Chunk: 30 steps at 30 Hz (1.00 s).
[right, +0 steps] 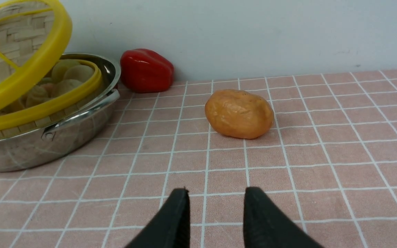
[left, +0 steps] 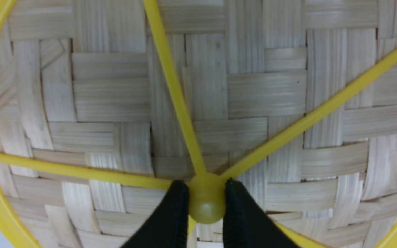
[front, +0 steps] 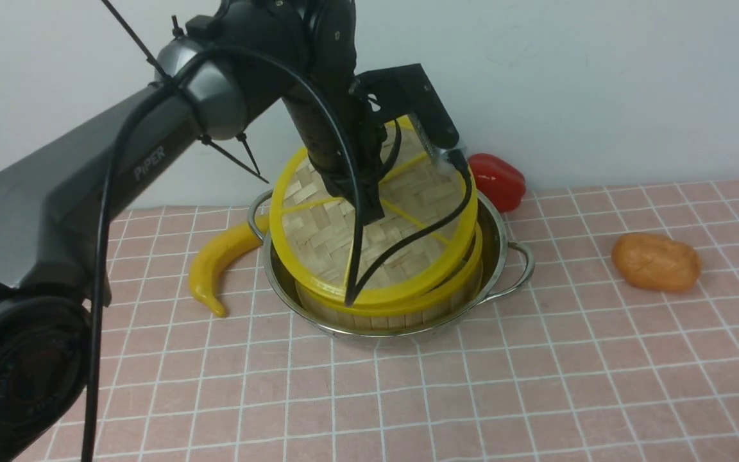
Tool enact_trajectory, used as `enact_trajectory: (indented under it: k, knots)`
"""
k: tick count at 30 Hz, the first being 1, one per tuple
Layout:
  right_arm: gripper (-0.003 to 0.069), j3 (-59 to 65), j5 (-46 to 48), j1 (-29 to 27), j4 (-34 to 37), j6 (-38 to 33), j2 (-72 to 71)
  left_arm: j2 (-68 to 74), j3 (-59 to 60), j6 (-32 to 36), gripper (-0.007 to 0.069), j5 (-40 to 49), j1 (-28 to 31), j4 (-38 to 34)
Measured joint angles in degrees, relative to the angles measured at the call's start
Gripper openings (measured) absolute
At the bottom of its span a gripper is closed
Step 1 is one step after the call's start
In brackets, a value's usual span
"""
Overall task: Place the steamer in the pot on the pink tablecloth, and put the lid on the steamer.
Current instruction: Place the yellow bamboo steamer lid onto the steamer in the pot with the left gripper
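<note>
We clamp our left pincer [left: 207, 199] on the woven bamboo lid's yellow hub [left: 207, 198], probably to keep it steerable above the dumpling steamer [right: 78, 100].

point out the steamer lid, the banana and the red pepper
lid [left: 246, 94]: left wrist view, woven bamboo top
banana [front: 206, 269]: front view, middle of its curve
red pepper [right: 146, 71]: right wrist view, middle of its side

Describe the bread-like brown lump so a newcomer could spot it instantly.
Find the pink tablecloth with its white grid, then the steel pot on it. To the pot's right, on bare cloth, sits a golden-brown, rounded, bread-like lump. Unlike the glossy red pepper right behind the pot, it is brown and stands apart.
</note>
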Motion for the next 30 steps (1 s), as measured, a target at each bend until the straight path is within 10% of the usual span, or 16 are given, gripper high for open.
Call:
enact_trajectory:
  k: [30]
  knots:
    - [0.024,0.0,0.0,0.0,0.0,0.0,0.0,2.22,-1.84,3.27,0.0116,-3.14,-0.06,-0.49]
